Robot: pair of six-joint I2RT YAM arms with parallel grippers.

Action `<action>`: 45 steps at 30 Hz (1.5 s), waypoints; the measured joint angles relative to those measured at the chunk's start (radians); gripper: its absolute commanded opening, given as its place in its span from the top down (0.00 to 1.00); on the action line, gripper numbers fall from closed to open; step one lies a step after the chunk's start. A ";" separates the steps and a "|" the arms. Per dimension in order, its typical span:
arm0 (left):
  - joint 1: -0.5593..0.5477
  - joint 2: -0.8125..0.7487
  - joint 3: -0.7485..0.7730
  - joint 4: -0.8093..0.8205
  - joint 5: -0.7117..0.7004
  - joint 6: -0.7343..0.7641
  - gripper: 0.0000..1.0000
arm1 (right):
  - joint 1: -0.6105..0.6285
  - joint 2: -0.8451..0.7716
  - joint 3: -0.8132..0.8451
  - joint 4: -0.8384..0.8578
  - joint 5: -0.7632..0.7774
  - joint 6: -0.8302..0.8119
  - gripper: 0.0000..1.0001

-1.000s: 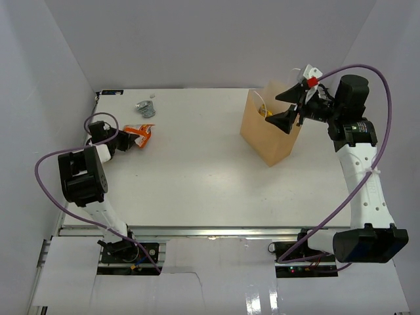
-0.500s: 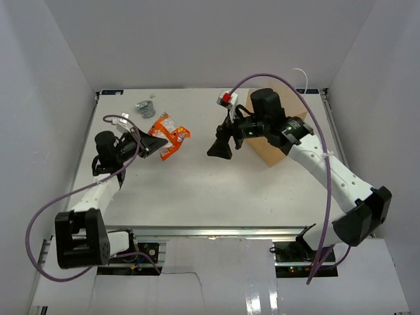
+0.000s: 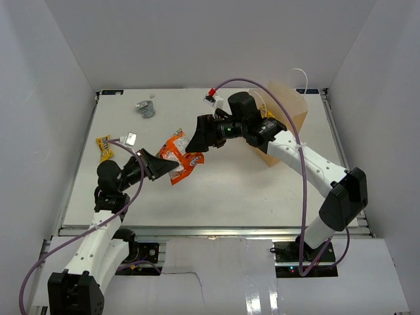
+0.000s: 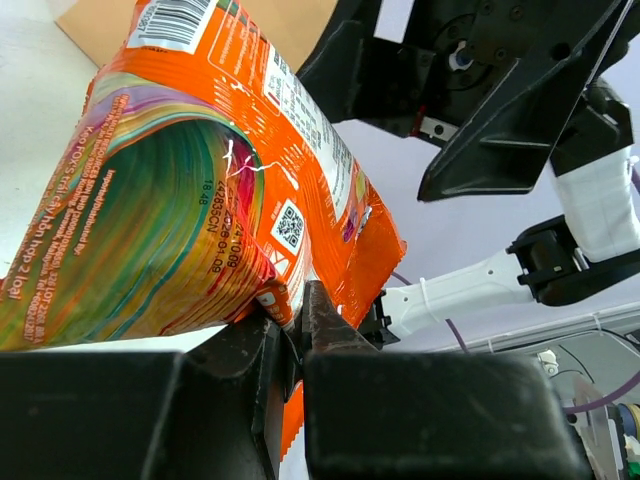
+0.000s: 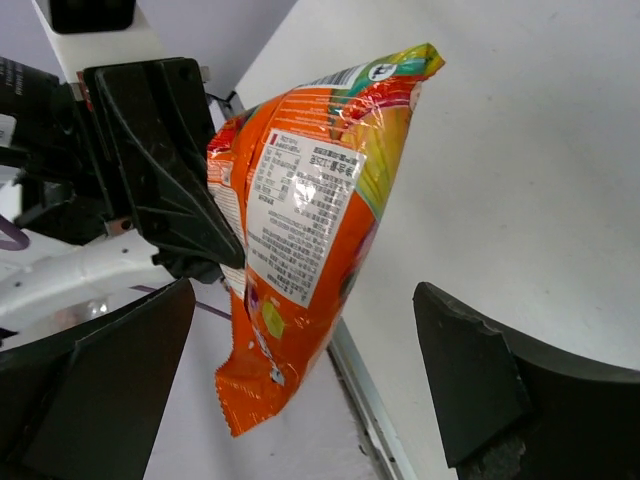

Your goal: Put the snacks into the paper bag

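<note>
Orange crinkly film is what both hands must manage here: the large orange bag point(image 3: 178, 156) hangs above the middle of the surface point(image 3: 249, 190), pinched midway between its crimped ends by the closed left hand point(image 3: 167, 168), while the right hand point(image 3: 191, 146) stands spread wide just beside it, not touching. The step reads as a handover. Bring the right fingers over a free edge opposite the left grip, close on the flat seam rather than the puffed middle, and release the left hand only once that hold is firm; the paper bag point(image 3: 289, 113) stands well apart at the far right. The packet shows a rainbow swirl on one face, and a white nutrition panel, barcode and QR code on the other.
</note>
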 measured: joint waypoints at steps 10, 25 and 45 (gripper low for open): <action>-0.005 -0.045 -0.005 0.000 0.019 -0.038 0.89 | 0.075 0.043 -0.043 0.131 -0.077 0.117 0.42; -0.013 -0.065 -0.003 -0.004 0.028 -0.040 0.14 | 0.047 0.035 -0.032 0.179 -0.177 -0.054 0.92; -0.011 0.156 0.351 -0.709 -0.506 0.381 0.02 | -0.572 -0.199 0.325 -0.032 -0.177 -0.687 0.92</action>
